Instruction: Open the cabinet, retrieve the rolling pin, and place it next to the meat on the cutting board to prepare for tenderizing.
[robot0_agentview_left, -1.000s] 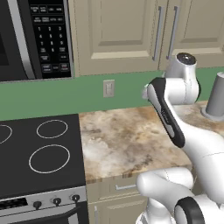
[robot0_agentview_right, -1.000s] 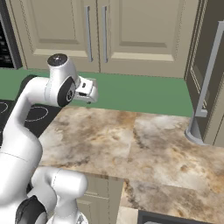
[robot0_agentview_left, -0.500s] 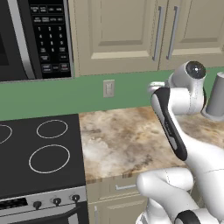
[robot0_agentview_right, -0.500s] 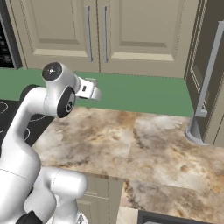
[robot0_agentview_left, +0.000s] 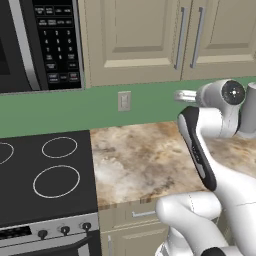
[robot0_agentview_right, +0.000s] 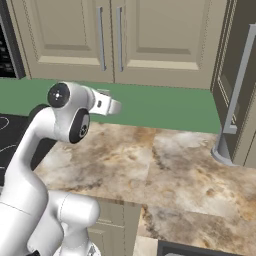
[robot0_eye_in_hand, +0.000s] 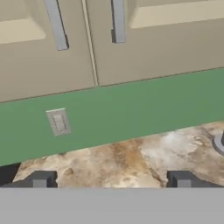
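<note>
Two shut doors on the cabinet; the pincer hangs wide, empty, below.

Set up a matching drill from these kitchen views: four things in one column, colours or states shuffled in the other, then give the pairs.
1. cabinet
2. backsplash wall
3. stove top
4. gripper

a. green
b. black with ring burners
c. open, nothing between its fingers
d. beige, both doors closed

Pairs: 1-d, 2-a, 3-b, 4-c

microwave keypad — rows of white markings, only the digits clear enough to read, nothing else lettered
</note>
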